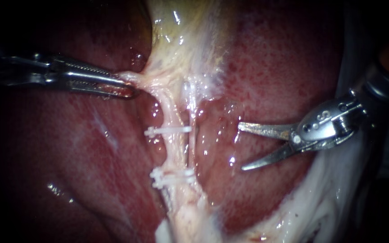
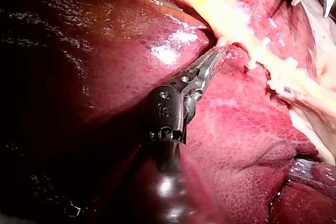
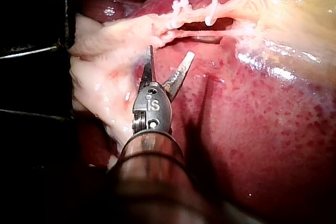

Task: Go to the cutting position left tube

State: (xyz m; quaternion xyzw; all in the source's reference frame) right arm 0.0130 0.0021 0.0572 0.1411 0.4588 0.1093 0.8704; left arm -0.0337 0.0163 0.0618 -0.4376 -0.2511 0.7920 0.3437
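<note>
Two instruments are over the liver. The left instrument comes in from the side with its jaws closed tight on a tag of pale tissue, drawing it sideways into a point. The left wrist view shows the same hold, the left instrument pinching the edge of that pale band with both jaws touching it.

The right instrument has two slim blades spread wide apart with nothing between them. It hangs over bare liver, to the side of the strands and clear of them. In its own wrist view the right instrument points its parted blades towards the pale strands just ahead, without touching them.

The left tube runs down from the pale tissue through the middle of the endoscope view. An upper clip crosses it and lower clips sit further down, with a bare stretch of tube between them. A thinner strand lies just beside it, on the side nearer the open blades
</note>
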